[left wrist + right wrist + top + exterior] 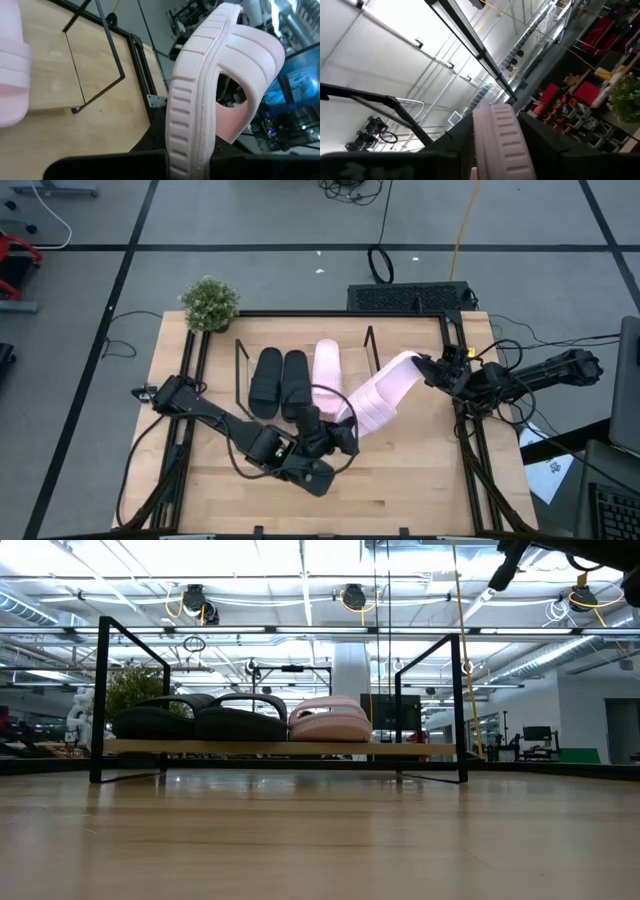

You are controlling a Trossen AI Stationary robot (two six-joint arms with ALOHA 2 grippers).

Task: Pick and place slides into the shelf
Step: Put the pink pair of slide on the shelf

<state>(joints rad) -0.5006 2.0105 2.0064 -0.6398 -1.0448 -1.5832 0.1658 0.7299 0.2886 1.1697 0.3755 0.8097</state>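
Two black slides [280,380] and one pink slide [327,368] lie side by side on the shelf's wooden base [280,748], inside its black wire frame [372,345]. The second pink slide [382,395] is held in the air to the right of the shelf, slanting from my left gripper [340,438] up to my right gripper [428,368]. Only my left gripper is shut on it. It is above the low view's frame. The left wrist view shows its ridged sole edge and wide strap [250,65]. My left gripper pinches the pink slide's near end [187,150] between its two fingers, one on each flat face of the sole, coming from the table's near side. The slide lies roughly flat, strap up, clear of the table. My right gripper is letting go of the slide's far right end [497,135], still between its two fingers, coming from the table's right side. The ridged sole edge runs out between the fingers. The slide is clear of the table.
A small green plant [210,305] stands at the table's far left corner. A black grille-like object [410,298] lies behind the shelf. Black frame rails [470,440] run along the table's sides. Bare wood [420,485] lies in front of the shelf.
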